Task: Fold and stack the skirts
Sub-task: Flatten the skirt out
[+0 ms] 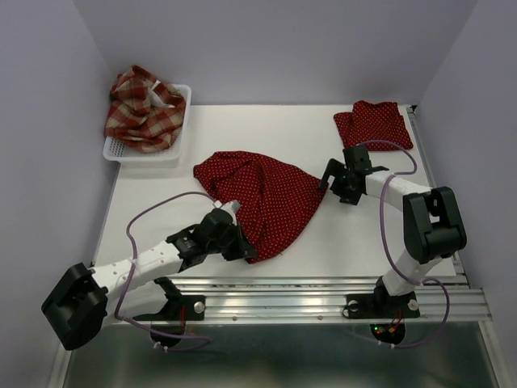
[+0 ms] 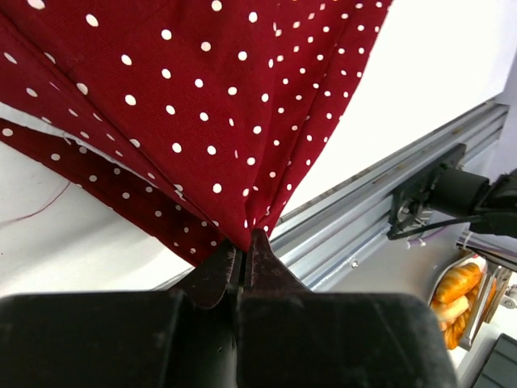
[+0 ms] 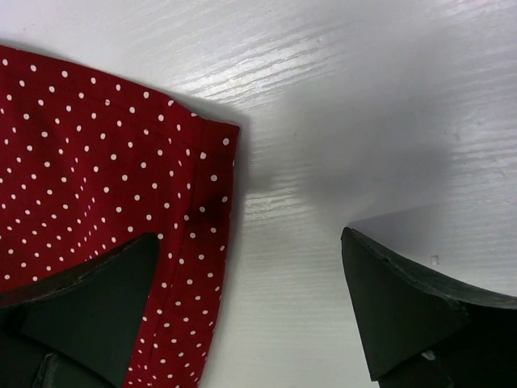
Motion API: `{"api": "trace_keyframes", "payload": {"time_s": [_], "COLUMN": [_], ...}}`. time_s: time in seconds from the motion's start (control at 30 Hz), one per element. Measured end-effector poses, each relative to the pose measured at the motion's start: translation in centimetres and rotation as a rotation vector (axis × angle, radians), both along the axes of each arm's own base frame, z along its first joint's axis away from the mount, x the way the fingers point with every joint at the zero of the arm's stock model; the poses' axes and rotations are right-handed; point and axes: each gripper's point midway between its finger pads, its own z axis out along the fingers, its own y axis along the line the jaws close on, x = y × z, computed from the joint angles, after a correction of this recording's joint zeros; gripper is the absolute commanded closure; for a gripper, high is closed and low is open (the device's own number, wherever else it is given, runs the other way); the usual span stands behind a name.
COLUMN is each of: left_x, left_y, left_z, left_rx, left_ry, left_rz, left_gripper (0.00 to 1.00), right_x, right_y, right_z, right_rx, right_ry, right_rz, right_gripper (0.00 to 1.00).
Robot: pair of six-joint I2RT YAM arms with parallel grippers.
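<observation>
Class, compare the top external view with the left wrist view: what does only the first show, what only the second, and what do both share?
Only the top view: the plaid skirt heaped in the white basket, a folded dotted skirt at the far right, and the right tool, open. Only the left wrist view: how the left tool is pinched shut on a bunched skirt edge. Both: the spread dotted skirt and the metal rail.

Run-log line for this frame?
left end effector: shut on spread polka-dot skirt | right end effector: open over its edge | folded polka-dot skirt: far right | plaid skirt: in basket
</observation>
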Motion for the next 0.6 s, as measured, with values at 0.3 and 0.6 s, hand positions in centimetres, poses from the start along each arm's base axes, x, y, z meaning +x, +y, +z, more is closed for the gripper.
{"api": "trace_keyframes", "payload": {"time_s": [0.3,0.6], "left_x": [0.0,0.2], "left_y": [0.2,0.6], "left_z": [1.1,1.8], "left_rx": [-0.026,-0.048], "left_ry": [-0.029,-0.057], "left_rz": [0.009,0.038], "left_gripper": [1.0,1.0], "right_x": [1.5,2.8], "right_y": [1.1,1.5], "right_z": [-0.2,-1.5], "right_rx": [0.046,0.069], "right_ry": [-0.035,-0.055], "right_rz": [0.019,-0.001], "right_gripper": [0.26,0.88]}}
